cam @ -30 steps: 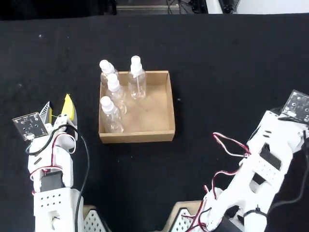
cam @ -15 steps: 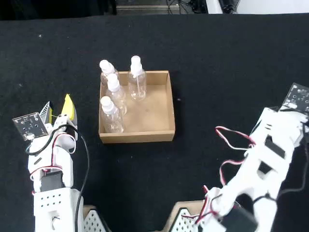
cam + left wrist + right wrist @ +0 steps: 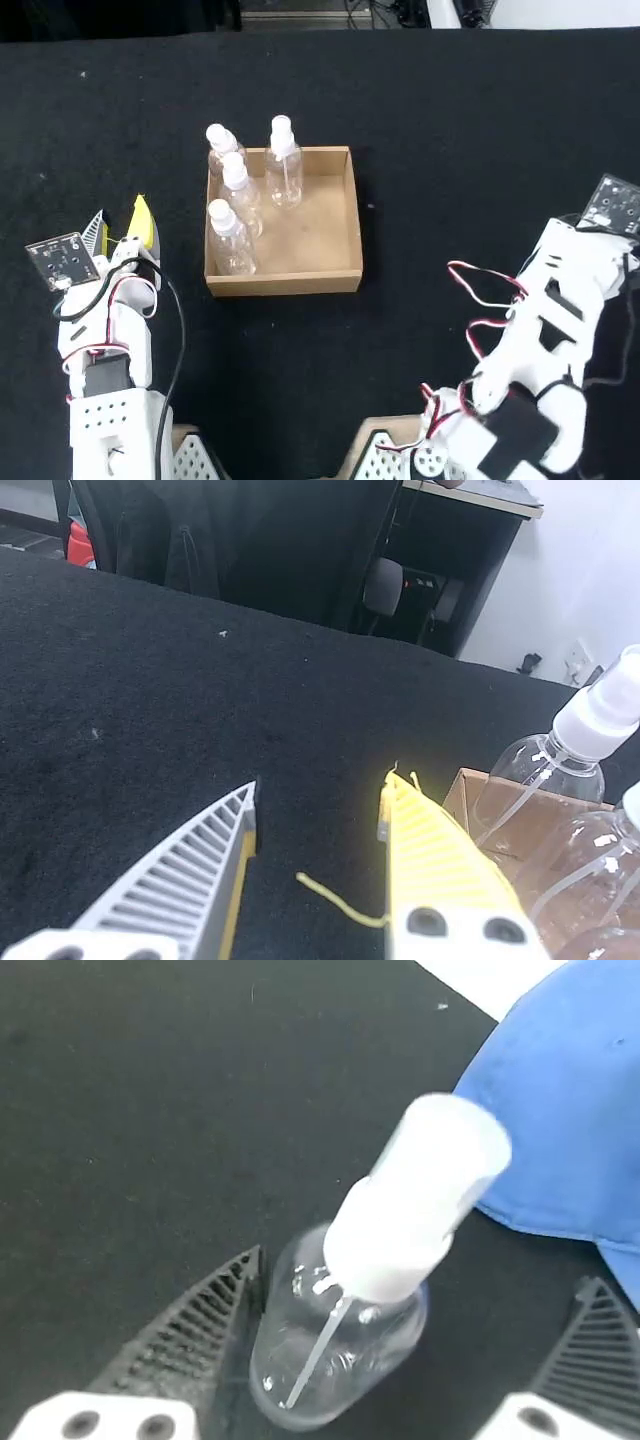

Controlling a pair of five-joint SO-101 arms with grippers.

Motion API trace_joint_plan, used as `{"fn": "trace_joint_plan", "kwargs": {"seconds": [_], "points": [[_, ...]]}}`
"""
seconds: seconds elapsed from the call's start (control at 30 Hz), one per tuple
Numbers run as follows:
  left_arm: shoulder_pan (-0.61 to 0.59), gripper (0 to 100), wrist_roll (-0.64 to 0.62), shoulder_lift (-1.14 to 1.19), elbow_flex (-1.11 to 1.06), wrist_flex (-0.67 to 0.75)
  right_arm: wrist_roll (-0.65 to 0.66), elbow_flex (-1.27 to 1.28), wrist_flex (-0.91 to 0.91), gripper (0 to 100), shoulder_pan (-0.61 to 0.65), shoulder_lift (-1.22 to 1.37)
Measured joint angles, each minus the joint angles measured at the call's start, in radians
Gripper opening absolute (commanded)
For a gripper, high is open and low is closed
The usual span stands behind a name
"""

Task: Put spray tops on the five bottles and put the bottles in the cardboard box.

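1. Handling. The bottle (image 3: 340,1350) is standing on the tabletop (image 3: 110,1110) between the fingers of the right hand (image 3: 420,1270), which is spread wide and is not gripping it. Whether the nearer finger is touching the bottle cannot be told. The bottle is looking like clear, thin plastic and is appearing empty, so it is likely handling as light, slightly springy under squeeze, smooth and easy to tip. Its spray top (image 3: 415,1200) is already sitting on the neck and is leaning toward the far finger. The round body below the shoulder is offering the best hold. The top itself is offering a poor hold, since it may turn or pull off. A blue object (image 3: 560,1110) is lying just beyond the bottle, near the far finger.

2. Left hand. The left hand (image 3: 320,790) is spread with nothing between its fingers. The box (image 3: 480,805) is lying just beside its yellow finger.

3. Count.
- Box (image 3: 283,284): 1.
- Hands: 2.
- Bottles: 5. The other 4 bottles (image 3: 226,240) are standing in the box, each wearing a top.
- Spray tops: 5, all fitted.
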State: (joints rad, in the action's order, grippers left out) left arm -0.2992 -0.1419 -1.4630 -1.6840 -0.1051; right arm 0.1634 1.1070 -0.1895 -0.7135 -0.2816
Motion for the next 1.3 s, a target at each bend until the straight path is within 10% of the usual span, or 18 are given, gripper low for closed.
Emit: {"fn": "trace_joint_plan", "kwargs": {"seconds": [0.9, 1.3], "points": [[0.000, 19, 0.000, 0.000, 0.000, 0.000, 0.000, 0.037, -0.052, 41.7, 0.026, 0.031], [0.000, 19, 0.000, 0.000, 0.000, 0.000, 0.000, 0.037, -0.052, 21.1, 0.034, 0.031]]}}
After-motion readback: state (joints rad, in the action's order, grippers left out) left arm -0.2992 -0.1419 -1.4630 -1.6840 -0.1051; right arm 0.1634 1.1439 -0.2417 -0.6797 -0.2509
